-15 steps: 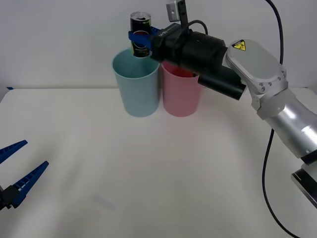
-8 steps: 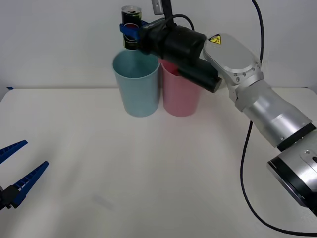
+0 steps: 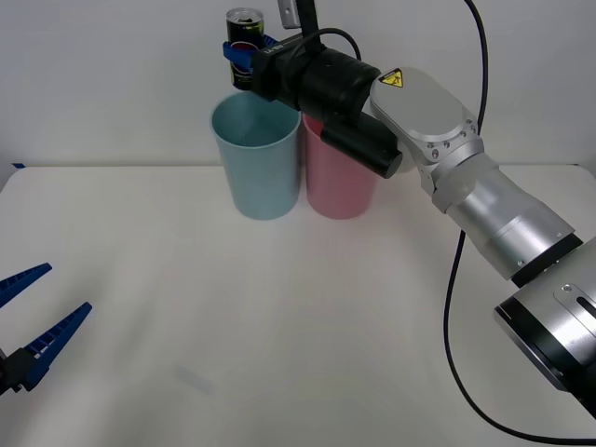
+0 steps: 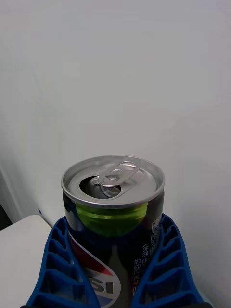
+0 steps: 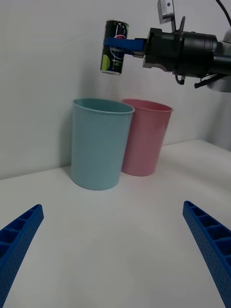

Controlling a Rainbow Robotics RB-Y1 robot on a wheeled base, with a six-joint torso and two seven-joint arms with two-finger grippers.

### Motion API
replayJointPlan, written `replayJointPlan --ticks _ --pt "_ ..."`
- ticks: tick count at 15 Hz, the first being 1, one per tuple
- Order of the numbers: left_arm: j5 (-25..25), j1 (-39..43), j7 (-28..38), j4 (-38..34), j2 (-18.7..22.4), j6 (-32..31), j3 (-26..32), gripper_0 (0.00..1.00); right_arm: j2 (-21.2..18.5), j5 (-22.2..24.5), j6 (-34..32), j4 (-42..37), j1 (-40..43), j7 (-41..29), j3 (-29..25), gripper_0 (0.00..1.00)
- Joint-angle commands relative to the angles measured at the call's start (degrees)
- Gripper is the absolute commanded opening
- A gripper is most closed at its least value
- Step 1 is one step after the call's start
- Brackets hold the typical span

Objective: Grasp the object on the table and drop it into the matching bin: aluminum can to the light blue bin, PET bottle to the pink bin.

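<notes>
My right gripper [image 3: 242, 51] is shut on the aluminum can [image 3: 245, 35], a dark can with a silver pull-tab lid [image 4: 113, 180], held upright in the air above the light blue bin [image 3: 256, 155]. The left wrist view shows the can [image 5: 114, 46] hanging a little above the blue bin's rim [image 5: 102, 142]. The pink bin [image 3: 339, 174] stands right beside the blue one, touching it. At the table's near left edge my left gripper [image 3: 26, 321] stays open with nothing in it.
Both bins stand at the back of the white table [image 3: 298, 307], close to the wall. My right arm [image 3: 447, 149] reaches over the pink bin from the right.
The right gripper has carried the can slightly to the left, still above the blue bin. The left arm has not moved.
</notes>
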Motion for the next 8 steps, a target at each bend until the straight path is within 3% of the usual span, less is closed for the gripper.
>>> replayJointPlan --ticks 1,2,8 --pt "0.0 0.0 0.0 0.0 0.0 0.0 0.0 1.00 0.0 0.0 0.7 0.1 0.0 -0.4 0.0 0.60" --pt "0.0 0.0 0.0 0.0 0.0 0.0 0.0 1.00 0.0 0.0 1.0 0.0 0.0 -0.3 -0.1 1.00" --pt "0.0 0.0 0.0 0.0 0.0 0.0 0.0 1.00 0.0 0.0 1.0 0.0 0.0 0.5 0.0 1.00"
